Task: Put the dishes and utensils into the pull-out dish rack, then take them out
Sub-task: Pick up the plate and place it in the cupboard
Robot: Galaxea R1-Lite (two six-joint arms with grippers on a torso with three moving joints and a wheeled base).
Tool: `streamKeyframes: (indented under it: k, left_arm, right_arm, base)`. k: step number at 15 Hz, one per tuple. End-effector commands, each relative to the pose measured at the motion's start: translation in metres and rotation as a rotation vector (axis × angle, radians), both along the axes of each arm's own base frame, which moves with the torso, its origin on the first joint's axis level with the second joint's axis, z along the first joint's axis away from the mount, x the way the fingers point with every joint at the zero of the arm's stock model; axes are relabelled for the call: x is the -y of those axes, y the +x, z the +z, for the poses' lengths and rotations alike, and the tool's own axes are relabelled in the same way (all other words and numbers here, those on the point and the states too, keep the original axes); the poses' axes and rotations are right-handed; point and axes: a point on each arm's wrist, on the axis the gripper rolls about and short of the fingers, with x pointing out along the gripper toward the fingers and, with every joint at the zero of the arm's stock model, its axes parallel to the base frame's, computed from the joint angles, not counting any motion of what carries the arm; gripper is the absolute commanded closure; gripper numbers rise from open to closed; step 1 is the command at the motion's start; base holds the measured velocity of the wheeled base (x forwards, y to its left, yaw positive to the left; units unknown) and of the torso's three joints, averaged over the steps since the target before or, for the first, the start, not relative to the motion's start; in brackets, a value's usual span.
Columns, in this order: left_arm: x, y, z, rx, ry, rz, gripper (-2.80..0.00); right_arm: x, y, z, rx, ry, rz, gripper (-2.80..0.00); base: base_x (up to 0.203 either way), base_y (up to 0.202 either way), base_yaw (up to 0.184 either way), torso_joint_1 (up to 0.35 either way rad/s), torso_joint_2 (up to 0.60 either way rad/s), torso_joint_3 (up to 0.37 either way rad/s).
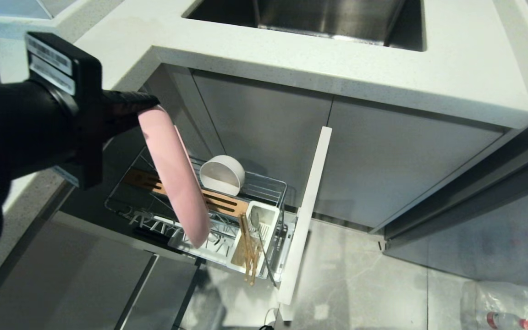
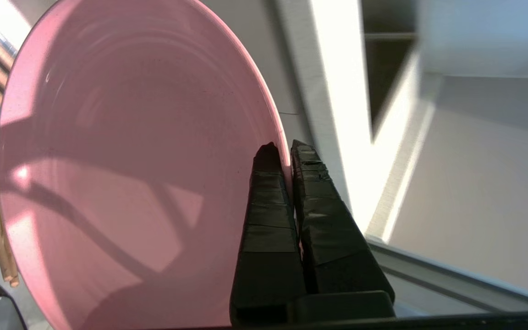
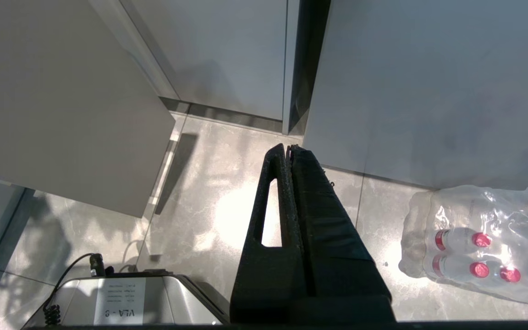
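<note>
- The plate [image 1: 174, 178] is plain pink, glossy, with no pattern.
- The bowl [image 1: 222, 174] is cream-white.
- The dish rack [image 1: 264, 188] is chrome wire; its slotted strip [image 1: 220, 201] is brown wood, its cutlery box [image 1: 264, 220] is white.
- The chopsticks [image 1: 248, 250] are light brown; the spoon [image 1: 264, 252] is grey metal.
- The drawer front [image 1: 307, 215] is white.
- The table [image 1: 337, 59] is white with fine speckles; the sink [image 1: 319, 18] is steel grey.
- The left gripper [image 2: 280, 149] has black fingers [image 2: 312, 183]; the right gripper [image 3: 288, 149] is black too.
- The floor [image 1: 360, 284] is grey, marbled.
- The bottles [image 3: 475, 256] are clear with red caps.
</note>
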Motion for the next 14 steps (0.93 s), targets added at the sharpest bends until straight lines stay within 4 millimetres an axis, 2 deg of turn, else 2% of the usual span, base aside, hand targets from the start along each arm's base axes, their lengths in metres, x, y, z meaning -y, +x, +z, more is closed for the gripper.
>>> streamKeyframes:
  k: [1,5,10,14]
  left_arm:
    - [0.017,0.015,-0.018,-0.043,0.035,0.027,0.0]
    - [0.036,0.035,-0.046,-0.094,0.051,0.188,0.0]
    - [0.028,0.059,-0.071,-0.178,-0.045,0.329,0.0]
    - [0.022,0.08,-0.083,-0.149,-0.132,0.407,0.0]
  right_arm:
    - [0.0,0.0,0.0,-0.002,0.0,0.0,0.0]
    - [0.0,0.0,-0.001,-0.003,0.0,0.0,0.0]
    - [0.0,0.0,0.0,-0.002,0.0,0.0,0.0]
    - [0.0,0.0,0.0,-0.002,0.0,0.0,0.0]
  base:
    - [0.0,0.0,0.0,0.0,0.0,0.0]
    - [0.0,0.0,0.0,0.0,0.0,0.0]
    - [0.0,0.0,0.0,0.0,0.0,0.0]
    - [0.0,0.0,0.0,0.0,0.0,0.0]
